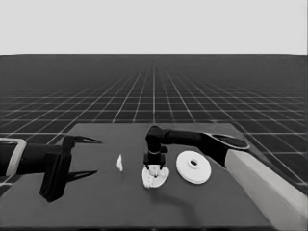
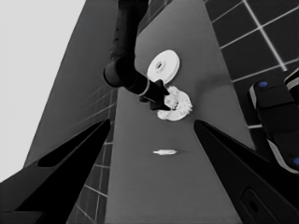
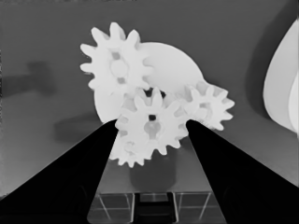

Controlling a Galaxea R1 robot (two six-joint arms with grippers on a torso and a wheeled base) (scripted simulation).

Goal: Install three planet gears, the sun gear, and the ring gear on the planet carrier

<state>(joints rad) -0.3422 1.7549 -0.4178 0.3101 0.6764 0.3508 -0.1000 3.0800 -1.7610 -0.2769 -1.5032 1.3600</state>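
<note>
- The right end effector (image 1: 155, 166) stands straight down over the smaller round part (image 3: 175, 70), the planet carrier, near the middle of the counter (image 1: 96, 211). From the right wrist view its fingers bracket a small gear (image 3: 150, 123) that sits at the centre of the carrier, and they seem to press its flanks, so I take it as held; by its central place I would call it the sun gear.
- Two planet gears are plainly on the carrier: one (image 3: 117, 65) on the far side, another (image 3: 208, 105) beside the central gear. A further set of teeth (image 3: 128, 156) peeks out under the central gear, probably the third planet.
- To seat the centre gear well, its teeth must fall between those of its neighbours. I would lower it slowly and give a slight twist if it rides up on a tooth tip.
- Letting go should be a straight lift, fingers parted only a little, or a neighbour may be nudged off its post.
- The larger round part (image 1: 193, 167), the ring gear, lies just beside the carrier, untouched.
- The thin white piece (image 1: 119, 163) lies apart from both.
- The left end effector (image 1: 89, 156) waits over the counter's left end, fingers spread wide, holding nothing.
</note>
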